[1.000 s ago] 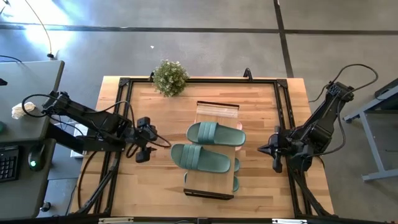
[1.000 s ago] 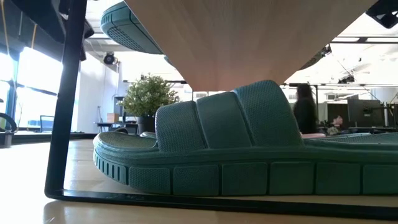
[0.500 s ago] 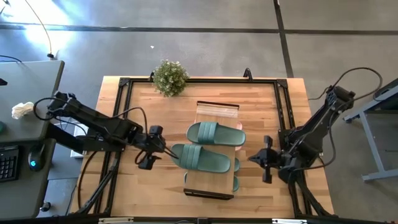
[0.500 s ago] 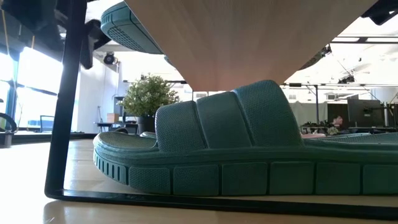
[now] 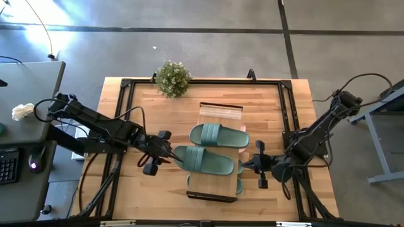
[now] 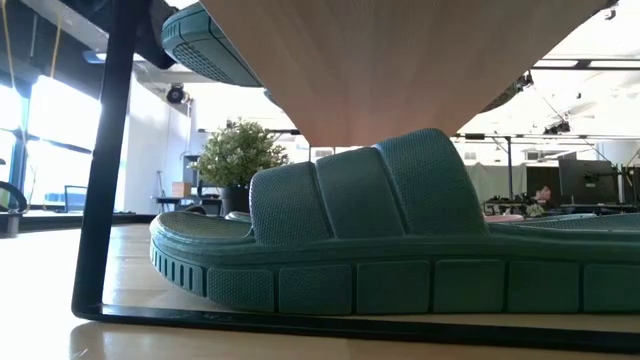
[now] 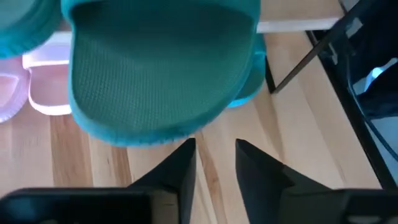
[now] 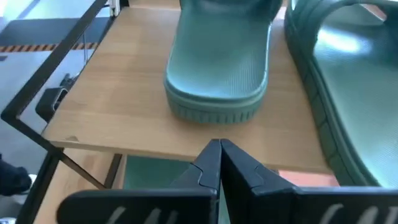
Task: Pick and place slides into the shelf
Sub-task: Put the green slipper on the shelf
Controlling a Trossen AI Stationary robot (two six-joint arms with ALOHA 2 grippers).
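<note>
Fingers of the left gripper (image 7: 212, 163) are parted near the green slide (image 7: 158, 68), probably soft and light, best pinched at its rim, while the right gripper (image 8: 219, 163) is closed.

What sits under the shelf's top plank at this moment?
Under the low light-wood shelf, a sage green slide rests on the table top. The left wrist view shows a light pink slide beneath too. The plank and the two green slides on top hide the rest from above.

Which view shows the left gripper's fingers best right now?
Left wrist view: the left gripper is slightly open, just short of a green slide. High view shows it small; the low and right wrist views miss it.
</note>
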